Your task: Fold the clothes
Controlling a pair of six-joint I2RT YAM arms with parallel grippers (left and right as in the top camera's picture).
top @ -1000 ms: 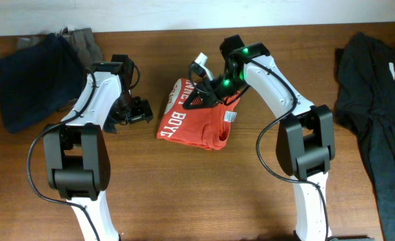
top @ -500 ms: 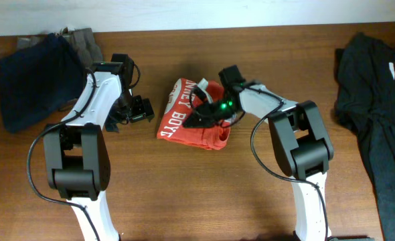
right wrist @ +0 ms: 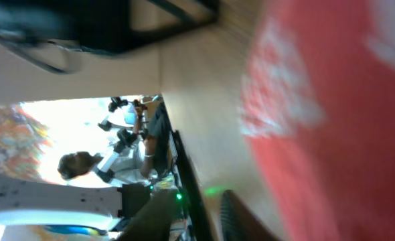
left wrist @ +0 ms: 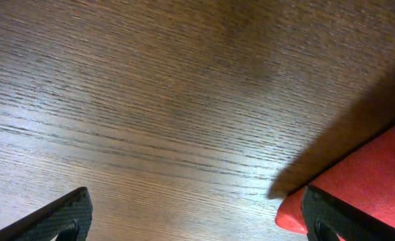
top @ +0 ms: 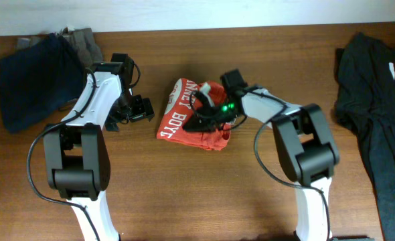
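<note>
**Red shirt at table centre, right gripper lying on it, left gripper standing wide beside it**

The wooden table [top: 184, 194] is carrying four lots of cloth. A large black garment [top: 375, 100] is sprawling along the right edge. A navy garment [top: 30, 73] is lying at the far left corner, with a grey garment [top: 87, 41] tucked behind it.

The red shirt [top: 184, 117] is sitting as a compact, slightly tilted bundle at the centre, between the two arms. Its white-lettered band is running along its left edge, from the near-left corner toward the far side. The bundle is close to square, so no clear long axis can be stated.

The right gripper [top: 201, 122] is lying low on the shirt's middle. Its wrist view is blurred, showing red cloth [right wrist: 345, 134] and the room beyond the table. Whether its jaws are clamping fabric cannot be told.

The left gripper [top: 138, 108] is standing just left of the shirt with its jaws spread wide. Bare wood is showing between its fingers [left wrist: 57, 214], and the shirt's corner [left wrist: 365, 181] is sitting at the right-hand one.

Compared with one second ago, the right gripper is lower and nearer the bundle's centre, no longer holding a flap up at the far right. The left gripper has not moved.
</note>
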